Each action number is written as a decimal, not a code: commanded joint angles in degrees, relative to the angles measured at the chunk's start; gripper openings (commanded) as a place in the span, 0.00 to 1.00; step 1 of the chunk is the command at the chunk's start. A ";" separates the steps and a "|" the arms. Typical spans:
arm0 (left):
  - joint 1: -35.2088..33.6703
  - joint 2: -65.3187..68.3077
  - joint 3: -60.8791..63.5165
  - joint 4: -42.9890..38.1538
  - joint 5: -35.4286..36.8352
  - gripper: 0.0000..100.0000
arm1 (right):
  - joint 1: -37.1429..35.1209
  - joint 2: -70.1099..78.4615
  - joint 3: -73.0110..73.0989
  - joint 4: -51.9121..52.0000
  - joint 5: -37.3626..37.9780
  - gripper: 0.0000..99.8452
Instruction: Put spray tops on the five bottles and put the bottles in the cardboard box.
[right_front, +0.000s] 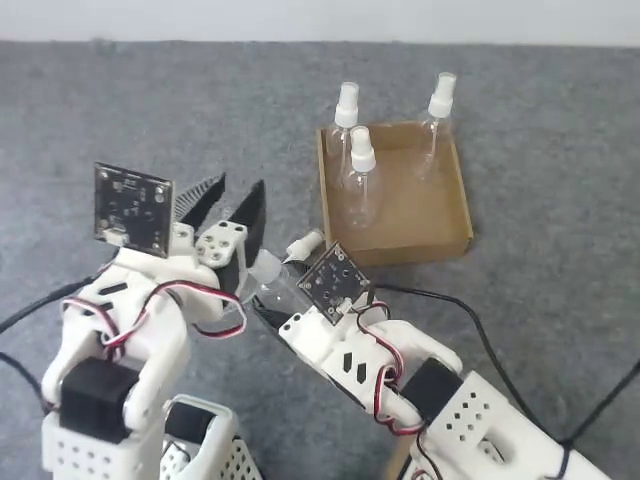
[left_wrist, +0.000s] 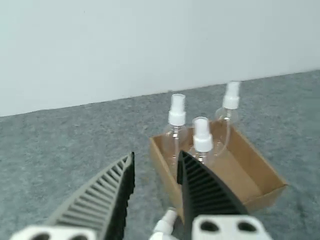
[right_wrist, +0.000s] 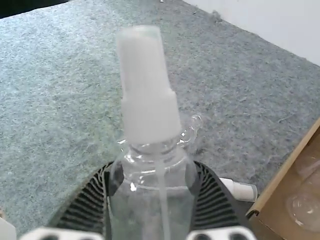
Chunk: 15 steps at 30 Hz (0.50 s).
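My right gripper (right_wrist: 152, 202) is shut on a clear bottle (right_wrist: 150, 190) that carries a white spray top (right_wrist: 147, 90). In the high view this bottle (right_front: 274, 285) sits between the two arms. My left gripper (right_front: 240, 187) hangs open just above and to the left of it, with nothing between its fingers (left_wrist: 197, 185). The cardboard box (right_front: 455, 190) lies to the right and farther back, and three capped bottles (right_front: 360, 185) stand in it. A loose spray top (right_front: 305, 243) lies on the mat by the box's near left corner.
Grey felt mat (right_front: 120, 110) covers the table, with open room left of the box and behind it. A pale wall (left_wrist: 150, 45) rises beyond the mat. The right arm's cables (right_front: 480, 340) trail across the mat in front of the box.
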 joint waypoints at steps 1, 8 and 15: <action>-3.87 3.25 0.48 -0.97 -1.49 0.08 | 0.57 -1.89 -0.70 -1.54 -0.44 0.01; -5.63 5.80 0.92 4.13 -5.27 0.04 | 0.66 -1.89 -0.62 -1.54 -0.44 0.01; 3.16 6.24 3.21 5.45 -9.23 0.04 | 0.66 -1.89 -0.62 -1.54 -0.44 0.01</action>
